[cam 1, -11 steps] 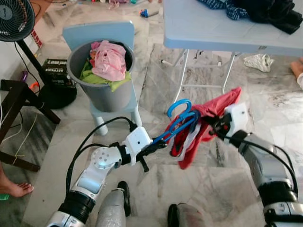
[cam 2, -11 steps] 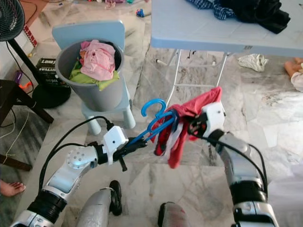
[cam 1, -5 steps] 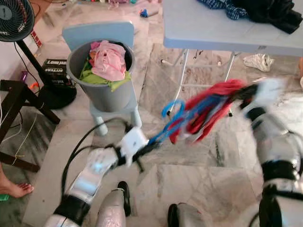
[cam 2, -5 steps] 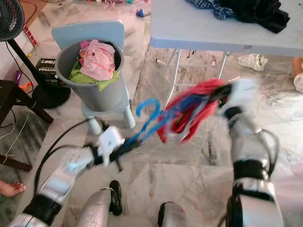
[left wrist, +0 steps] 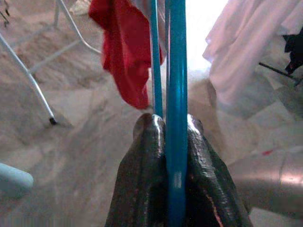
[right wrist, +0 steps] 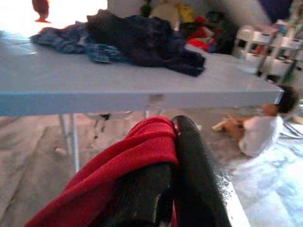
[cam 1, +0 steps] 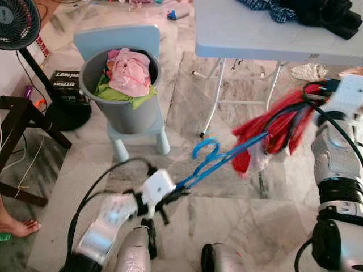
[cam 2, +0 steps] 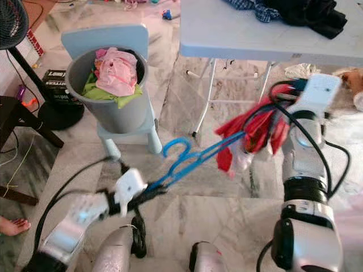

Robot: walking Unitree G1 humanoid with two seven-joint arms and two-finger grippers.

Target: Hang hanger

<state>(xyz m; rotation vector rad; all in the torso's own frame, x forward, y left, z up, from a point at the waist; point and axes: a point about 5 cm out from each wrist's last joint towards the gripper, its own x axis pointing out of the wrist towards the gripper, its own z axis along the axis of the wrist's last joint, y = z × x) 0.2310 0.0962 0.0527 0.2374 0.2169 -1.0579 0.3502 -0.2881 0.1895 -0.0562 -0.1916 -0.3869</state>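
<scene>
- Left gripper (cam 1: pixel 180 191) pinching blue hanger (cam 1: pixel 218 160) low above floor.
- Right gripper (right wrist: pixel 173 142) clamped on red garment (cam 1: pixel 278 127), raised beside folding table (cam 1: pixel 238 34).

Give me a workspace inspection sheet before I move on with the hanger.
Surface: marble floor; grey folding table behind.
Job's things: blue hanger stretched between both arms; red garment bunched on its far end.
Clutter: grey bucket of clothes on a small blue chair; dark clothes on the table.
Grippers: left gripper shut on the hanger; right gripper shut on the garment.
Cables: black leads along both arms.
Surroundings: fan; person's foot.
</scene>
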